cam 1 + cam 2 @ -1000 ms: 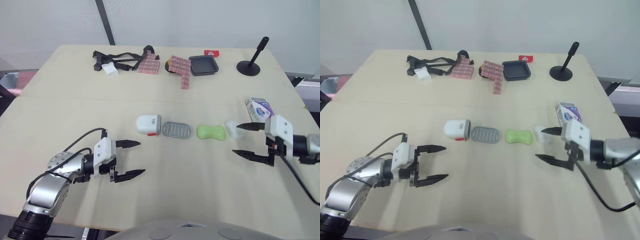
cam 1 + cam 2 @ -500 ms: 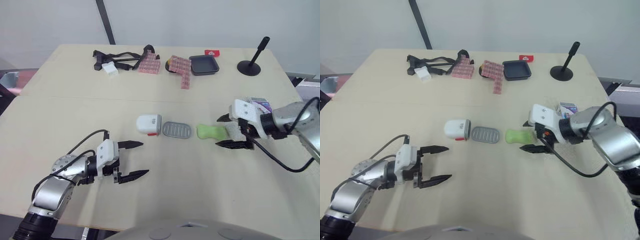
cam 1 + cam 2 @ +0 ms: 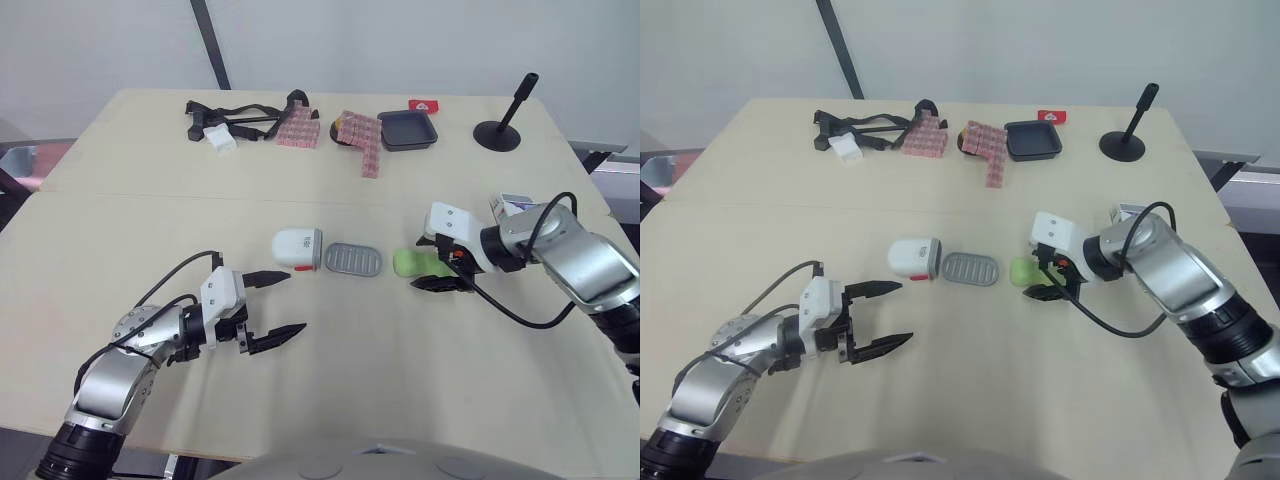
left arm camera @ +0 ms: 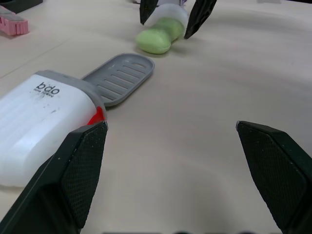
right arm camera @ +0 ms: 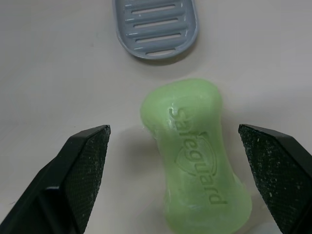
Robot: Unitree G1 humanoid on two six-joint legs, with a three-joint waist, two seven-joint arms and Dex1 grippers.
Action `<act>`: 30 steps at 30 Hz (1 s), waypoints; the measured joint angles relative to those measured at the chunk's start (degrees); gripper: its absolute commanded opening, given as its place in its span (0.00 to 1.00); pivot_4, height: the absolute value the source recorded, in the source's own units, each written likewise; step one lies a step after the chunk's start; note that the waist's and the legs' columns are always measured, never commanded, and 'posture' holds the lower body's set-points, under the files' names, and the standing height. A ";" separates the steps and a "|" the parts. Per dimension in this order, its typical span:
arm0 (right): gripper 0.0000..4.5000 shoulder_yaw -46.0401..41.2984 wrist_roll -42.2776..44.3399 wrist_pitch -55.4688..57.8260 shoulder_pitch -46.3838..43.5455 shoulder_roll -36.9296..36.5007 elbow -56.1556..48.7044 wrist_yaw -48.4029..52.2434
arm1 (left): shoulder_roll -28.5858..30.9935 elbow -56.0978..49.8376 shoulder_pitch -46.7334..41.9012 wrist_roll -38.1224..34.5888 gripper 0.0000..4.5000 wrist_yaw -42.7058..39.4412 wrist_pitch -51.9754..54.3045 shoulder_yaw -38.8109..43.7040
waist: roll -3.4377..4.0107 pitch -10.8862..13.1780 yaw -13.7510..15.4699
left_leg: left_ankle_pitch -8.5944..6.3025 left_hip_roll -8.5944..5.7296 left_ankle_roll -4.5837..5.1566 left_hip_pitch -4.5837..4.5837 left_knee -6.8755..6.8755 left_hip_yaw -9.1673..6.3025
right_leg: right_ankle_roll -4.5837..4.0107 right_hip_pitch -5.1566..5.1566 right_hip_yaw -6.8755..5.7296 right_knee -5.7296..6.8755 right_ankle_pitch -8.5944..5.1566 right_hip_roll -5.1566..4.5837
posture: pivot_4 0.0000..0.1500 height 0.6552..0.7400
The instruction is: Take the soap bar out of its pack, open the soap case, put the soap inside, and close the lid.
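Note:
The green soap bar (image 5: 195, 151) lies bare on the table, just right of the grey slatted tray (image 3: 353, 260) and the white soap case (image 3: 297, 249). My right gripper (image 3: 421, 263) is open, with its black fingers (image 5: 80, 165) on either side of the soap's right end. A white piece (image 4: 170, 9) sits just right of the soap. The soap pack (image 3: 512, 206) peeks out behind my right arm. My left gripper (image 3: 295, 301) is open and empty near the front, a short way in front of the case.
Along the table's far edge lie black straps (image 3: 235, 117), pink block sheets (image 3: 365, 137), a black tray (image 3: 407, 130), a red card (image 3: 424, 105) and a black stand (image 3: 498, 130). A seam crosses the table behind the soap things.
My right gripper has swung left from the table's right side to straddle the soap. My left gripper has edged right and forward toward the case.

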 measured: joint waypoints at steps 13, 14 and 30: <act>1.00 2.60 -4.67 -0.57 -2.13 1.96 3.06 0.90 | -0.01 -2.93 0.74 0.02 1.00 1.88 1.64 -0.58 | 0.00 0.00 0.25 | 0.06 0.03 -0.17 0.00 0.04 0.01 | 0.27 0.00 0.04 0.04 0.16 0.06 | 1.00 1.00; 1.00 2.70 -4.72 -0.56 -2.12 2.02 3.00 1.03 | 0.00 -2.93 0.85 0.02 1.00 1.79 1.53 -0.57 | 0.00 0.00 0.35 | 0.06 0.03 -0.18 0.00 0.06 0.01 | 0.27 0.00 0.05 0.04 0.16 0.06 | 1.00 1.00; 1.00 2.84 -7.80 -2.26 -1.45 2.00 3.08 1.93 | -0.08 2.85 4.10 0.64 1.00 -4.87 -7.59 -0.63 | 0.00 0.00 0.56 | 0.12 0.07 -0.33 0.01 0.06 0.04 | 0.28 -0.01 0.07 0.05 0.16 0.09 | 1.00 1.00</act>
